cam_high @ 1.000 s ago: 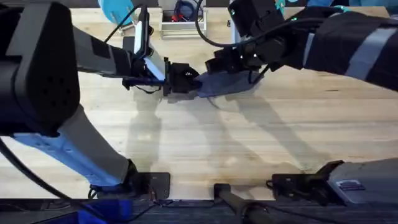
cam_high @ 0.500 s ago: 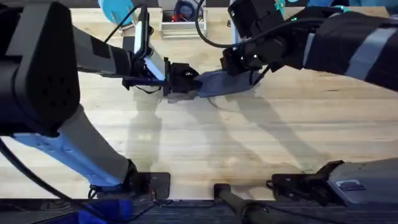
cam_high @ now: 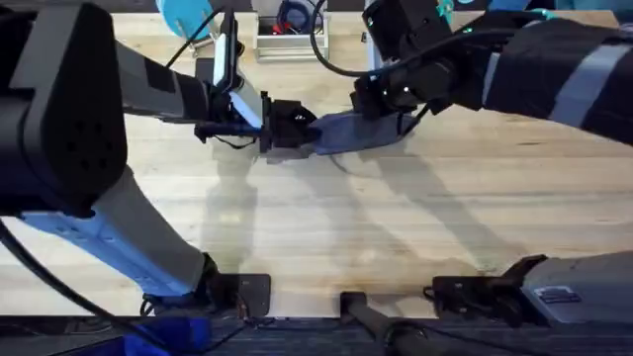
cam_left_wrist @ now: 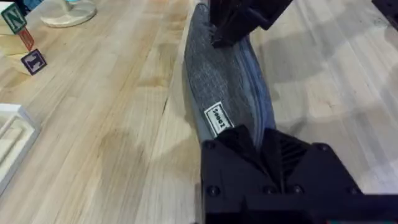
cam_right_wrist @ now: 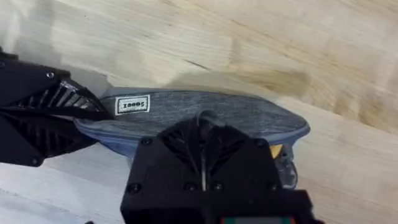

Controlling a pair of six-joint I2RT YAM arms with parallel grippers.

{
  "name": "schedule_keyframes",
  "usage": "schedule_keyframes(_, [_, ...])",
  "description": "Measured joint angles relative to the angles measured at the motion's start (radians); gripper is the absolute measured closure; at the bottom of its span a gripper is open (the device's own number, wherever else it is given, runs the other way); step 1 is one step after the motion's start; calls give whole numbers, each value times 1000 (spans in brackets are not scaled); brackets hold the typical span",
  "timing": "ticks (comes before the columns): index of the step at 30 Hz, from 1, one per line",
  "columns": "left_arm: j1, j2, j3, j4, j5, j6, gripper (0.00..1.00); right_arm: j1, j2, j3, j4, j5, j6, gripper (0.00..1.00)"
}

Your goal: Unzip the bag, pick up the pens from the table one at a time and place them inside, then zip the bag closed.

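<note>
The blue-grey bag (cam_high: 348,132) lies lengthwise on the table (cam_high: 326,227) toward the back, its white label (cam_left_wrist: 217,116) facing up. My left gripper (cam_high: 293,129) is shut on the bag's left end (cam_left_wrist: 249,134). Over the bag's right part, my right gripper (cam_high: 384,99) is shut at the zipper line on top (cam_right_wrist: 203,119), seemingly on the pull. A small tan-yellow bit (cam_right_wrist: 275,150) shows under the bag's right end; I cannot tell whether it is a pen. The pens are otherwise hidden.
Letter blocks (cam_left_wrist: 22,43), a white tray (cam_left_wrist: 11,140) and a round wooden base (cam_left_wrist: 67,11) sit behind the bag. A white and red box (cam_high: 285,38) stands at the back edge. Bare planks stretch in front of the bag.
My right gripper has slid to the right along the top of the bag, then stopped. The left gripper has kept its hold and place.
</note>
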Motion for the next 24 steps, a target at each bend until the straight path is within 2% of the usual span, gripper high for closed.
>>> schedule_keyframes(14, [0,0,0,0,0,0,959,0,0,0,12,-35,-29,970])
schedule_keyframes(24, [0,0,0,0,0,0,960,0,-29,0,11,-37,4,969])
